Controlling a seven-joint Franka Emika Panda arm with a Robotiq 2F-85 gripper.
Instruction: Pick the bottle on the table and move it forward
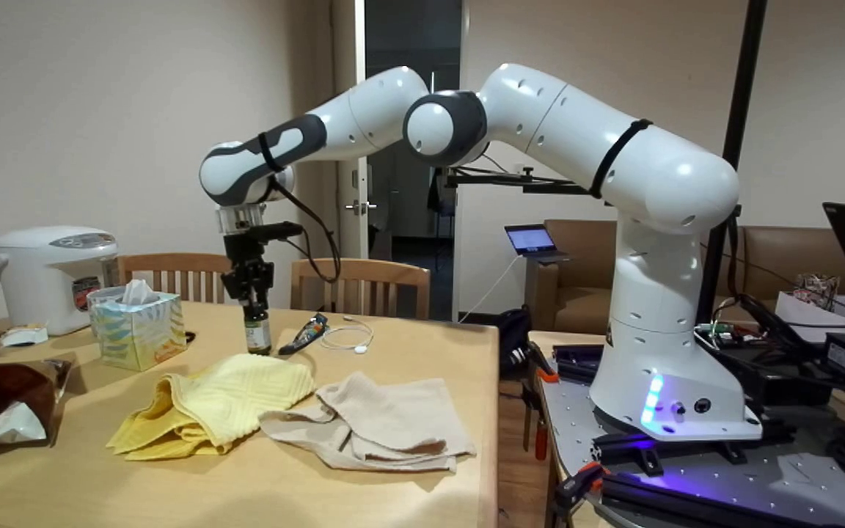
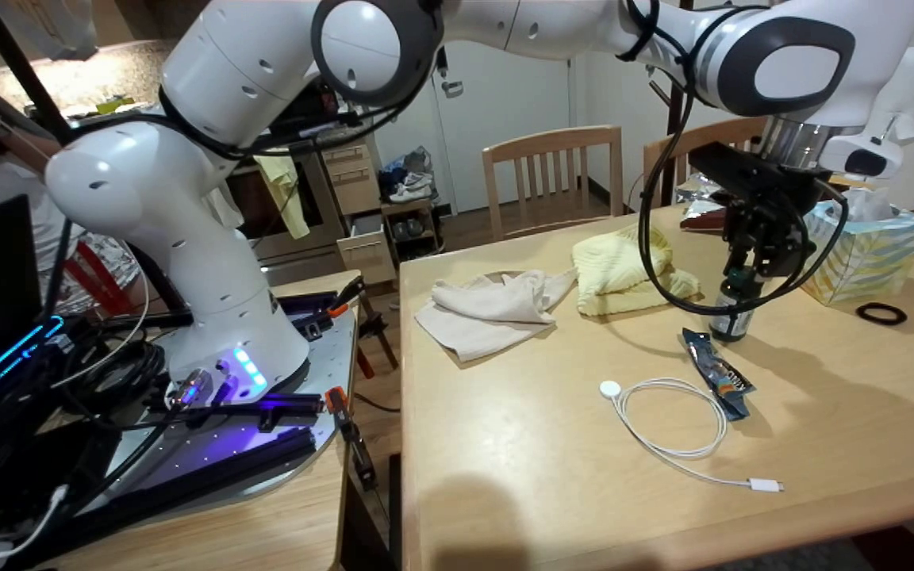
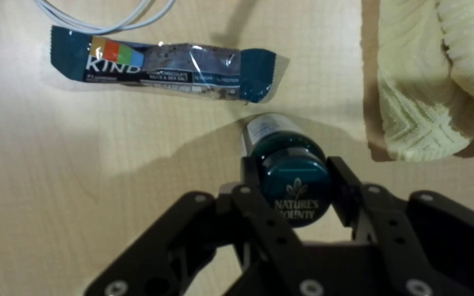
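The bottle (image 1: 257, 336) is small, with a dark green-blue cap and a pale label, and it also shows in an exterior view (image 2: 731, 319). In the wrist view the bottle (image 3: 288, 142) has its capped top between the fingers of my gripper (image 3: 294, 170). Both fingers touch the cap's sides, so the gripper is shut on the bottle. In both exterior views the gripper (image 1: 254, 301) (image 2: 745, 266) points down over the bottle, which is about upright. Its base is at or very near the table (image 1: 422, 352) (image 2: 528, 436); I cannot tell if it touches.
A wrapped snack bar (image 3: 163, 68) (image 2: 717, 373) lies close beside the bottle, with a white cable (image 2: 609, 389) near it. A yellow cloth (image 1: 246, 392), a beige cloth (image 1: 393, 422), a tissue box (image 1: 136, 334) and a black ring (image 2: 881, 313) lie around. A white appliance (image 1: 48, 282) stands farther off.
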